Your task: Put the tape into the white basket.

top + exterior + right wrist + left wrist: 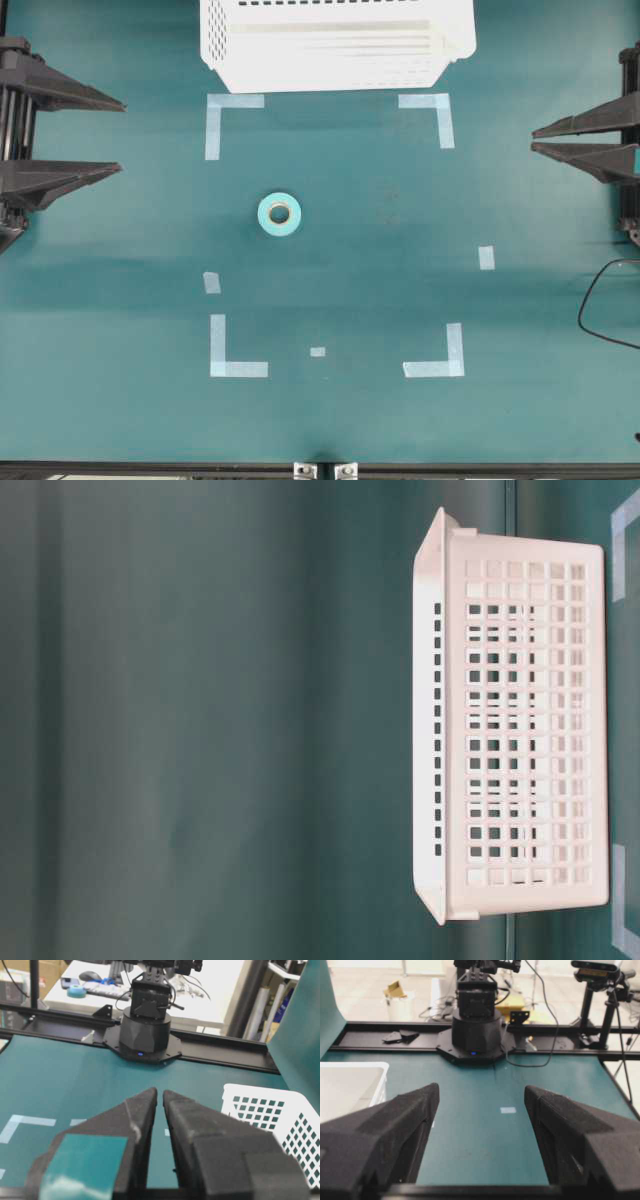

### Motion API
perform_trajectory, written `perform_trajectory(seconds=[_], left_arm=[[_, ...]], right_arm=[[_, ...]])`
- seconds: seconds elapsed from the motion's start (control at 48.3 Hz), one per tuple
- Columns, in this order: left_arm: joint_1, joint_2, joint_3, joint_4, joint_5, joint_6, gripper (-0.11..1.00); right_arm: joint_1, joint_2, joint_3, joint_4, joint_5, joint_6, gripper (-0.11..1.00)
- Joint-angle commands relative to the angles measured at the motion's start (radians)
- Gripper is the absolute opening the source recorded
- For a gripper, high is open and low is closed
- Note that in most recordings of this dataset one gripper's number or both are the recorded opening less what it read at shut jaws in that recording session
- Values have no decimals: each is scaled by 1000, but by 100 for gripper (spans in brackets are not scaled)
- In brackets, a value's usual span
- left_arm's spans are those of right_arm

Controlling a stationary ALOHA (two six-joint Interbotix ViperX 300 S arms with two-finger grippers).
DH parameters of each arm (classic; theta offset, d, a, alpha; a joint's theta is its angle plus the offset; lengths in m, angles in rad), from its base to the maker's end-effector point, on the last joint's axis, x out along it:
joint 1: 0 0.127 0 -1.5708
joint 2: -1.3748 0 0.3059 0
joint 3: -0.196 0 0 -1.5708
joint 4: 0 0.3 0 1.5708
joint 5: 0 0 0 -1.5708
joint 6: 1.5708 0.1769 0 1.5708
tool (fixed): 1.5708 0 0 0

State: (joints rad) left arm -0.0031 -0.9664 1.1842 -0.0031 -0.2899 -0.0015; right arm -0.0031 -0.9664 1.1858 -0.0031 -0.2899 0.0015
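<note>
The tape, a small turquoise ring with a pale core, lies flat on the green table a little left of centre, apart from both grippers. The white basket stands at the far middle edge; its perforated wall takes up the right part of the table-level view. Its rim shows in the left wrist view and a corner in the right wrist view. My left gripper waits at the left edge, open and empty. My right gripper sits at the right edge, fingers almost together with a thin slit, holding nothing. Neither wrist view shows the tape.
Pale blue L-shaped corner marks and short strips frame the middle of the table. A black cable loops at the right edge. Each wrist view faces the opposite arm's black base.
</note>
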Motion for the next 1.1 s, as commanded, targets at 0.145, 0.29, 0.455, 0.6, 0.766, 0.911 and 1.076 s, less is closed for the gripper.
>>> perform_trajectory(seconds=[0.145,0.29,0.455,0.6,0.766,0.911,1.076], left_arm=[[3,2,20,-28,-8,-6,2],[3,-5,23,-28,-8,-14,-10],[3,-25,35,-29,-6,-15,-11],[3,-54,60,-28,-3,-15,-11],[3,-110,77,-28,23,-14,-11],[3,-158,91,-28,77,-14,-11],[3,-206,115,-28,130,-14,-11]], right_arm=[[-2,9,29,-6,-94,0,3],[-2,11,41,-6,-137,3,1],[-2,12,40,-5,-101,8,1],[0,12,35,-5,-69,28,1],[-2,11,35,-6,-67,29,2],[0,12,34,-6,-66,29,31],[-2,20,28,-5,-66,29,79]])
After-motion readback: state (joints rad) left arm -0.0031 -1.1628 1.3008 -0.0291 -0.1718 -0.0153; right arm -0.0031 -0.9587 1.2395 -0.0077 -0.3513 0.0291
